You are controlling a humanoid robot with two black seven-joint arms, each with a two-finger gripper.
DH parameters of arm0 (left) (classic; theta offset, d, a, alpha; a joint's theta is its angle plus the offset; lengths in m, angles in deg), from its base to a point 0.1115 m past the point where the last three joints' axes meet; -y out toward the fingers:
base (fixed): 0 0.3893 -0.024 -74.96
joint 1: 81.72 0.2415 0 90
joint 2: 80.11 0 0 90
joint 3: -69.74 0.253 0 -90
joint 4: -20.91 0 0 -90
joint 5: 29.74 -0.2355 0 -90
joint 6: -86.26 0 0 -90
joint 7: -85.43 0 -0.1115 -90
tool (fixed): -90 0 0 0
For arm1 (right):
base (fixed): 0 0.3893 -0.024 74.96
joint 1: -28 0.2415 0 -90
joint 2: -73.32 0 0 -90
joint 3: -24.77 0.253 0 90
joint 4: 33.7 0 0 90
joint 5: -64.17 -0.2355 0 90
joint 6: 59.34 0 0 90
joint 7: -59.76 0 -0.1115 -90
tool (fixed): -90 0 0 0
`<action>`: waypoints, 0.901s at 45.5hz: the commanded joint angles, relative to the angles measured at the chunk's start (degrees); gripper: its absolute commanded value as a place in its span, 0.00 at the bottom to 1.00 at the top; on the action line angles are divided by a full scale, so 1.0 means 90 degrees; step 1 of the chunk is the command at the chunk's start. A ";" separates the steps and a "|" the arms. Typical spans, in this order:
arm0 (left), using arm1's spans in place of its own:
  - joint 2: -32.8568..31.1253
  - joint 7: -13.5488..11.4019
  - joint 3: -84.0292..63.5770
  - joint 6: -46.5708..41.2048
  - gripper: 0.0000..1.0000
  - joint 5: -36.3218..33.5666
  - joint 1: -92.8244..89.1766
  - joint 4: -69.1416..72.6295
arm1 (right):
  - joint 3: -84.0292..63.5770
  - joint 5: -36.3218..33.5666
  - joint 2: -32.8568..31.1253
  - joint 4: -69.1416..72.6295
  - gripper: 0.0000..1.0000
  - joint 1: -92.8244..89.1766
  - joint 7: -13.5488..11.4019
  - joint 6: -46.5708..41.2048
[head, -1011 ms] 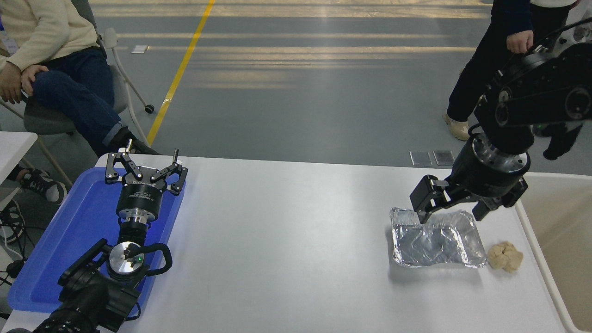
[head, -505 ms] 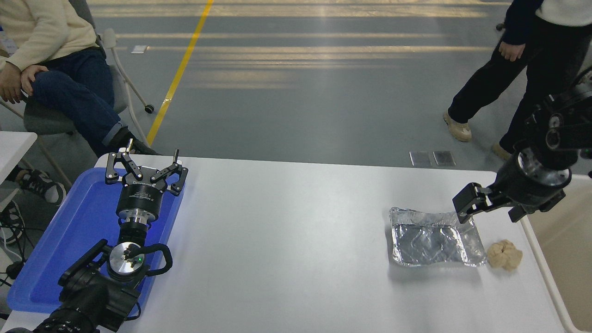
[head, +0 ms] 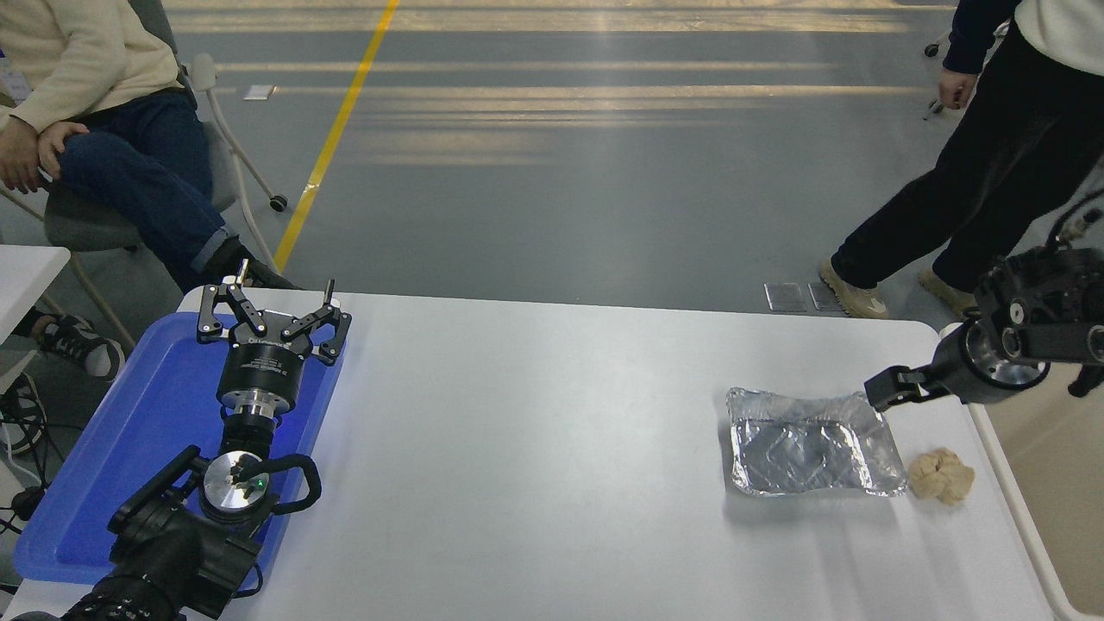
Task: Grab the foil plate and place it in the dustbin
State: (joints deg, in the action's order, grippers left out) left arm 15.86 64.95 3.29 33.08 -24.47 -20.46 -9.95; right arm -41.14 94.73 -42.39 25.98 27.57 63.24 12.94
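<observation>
Beside right gripper (head: 888,390) (far corner): foil plate (head: 809,443).

Shiny wrinkled foil plate (head: 806,444) on smooth matt white table (head: 535,448)

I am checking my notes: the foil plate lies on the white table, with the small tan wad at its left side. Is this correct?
Not quite. The head view shows the tan wad at the right side of the foil plate, toward the dustbin. The plate does lie on the white table.
</observation>
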 commanded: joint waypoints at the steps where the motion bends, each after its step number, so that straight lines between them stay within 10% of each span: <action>1: 0.0000 0.0000 0.0000 0.0000 1.00 0.0001 0.0000 0.0000 | 0.0652 0.0344 0.0045 -0.0791 1.00 -0.1007 0.0003 0.0415; 41: 0.0000 0.0000 0.0000 0.0000 1.00 0.0001 0.0000 0.0000 | 0.1824 0.0832 0.0318 -0.2089 0.99 -0.2794 0.0003 0.1021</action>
State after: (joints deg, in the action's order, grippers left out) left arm 15.86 64.95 3.29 33.08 -24.47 -20.46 -9.94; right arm -28.86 99.52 -40.14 9.72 6.40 63.27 20.41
